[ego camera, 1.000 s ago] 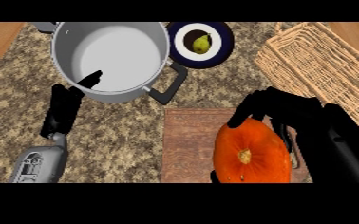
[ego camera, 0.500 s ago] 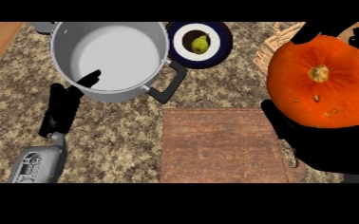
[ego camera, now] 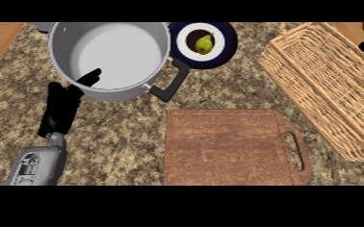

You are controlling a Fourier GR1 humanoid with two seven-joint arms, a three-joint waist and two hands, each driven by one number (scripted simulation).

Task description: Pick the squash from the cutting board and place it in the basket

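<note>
The wooden cutting board (ego camera: 227,146) lies at the lower middle of the counter with nothing on it. The wicker basket (ego camera: 320,81) stands at the right edge; the part of it that shows holds nothing. The squash doesn't appear anywhere in the head view, and only a black bit of my right hand shows at the right edge. My left hand (ego camera: 62,107) rests open at the lower left, fingers up, beside the grey pot (ego camera: 110,57).
The large grey pot stands at the upper left, its black handle (ego camera: 173,82) pointing toward the board. A dark blue plate (ego camera: 222,53) behind the board carries a small yellow-green pear (ego camera: 204,44). Speckled counter lies between the board and the basket.
The right hand lifted the orange squash off the board, carried it up and to the right, and the squash has now gone out of view, the hand all but a black tip at the right edge. The left hand has not moved.
</note>
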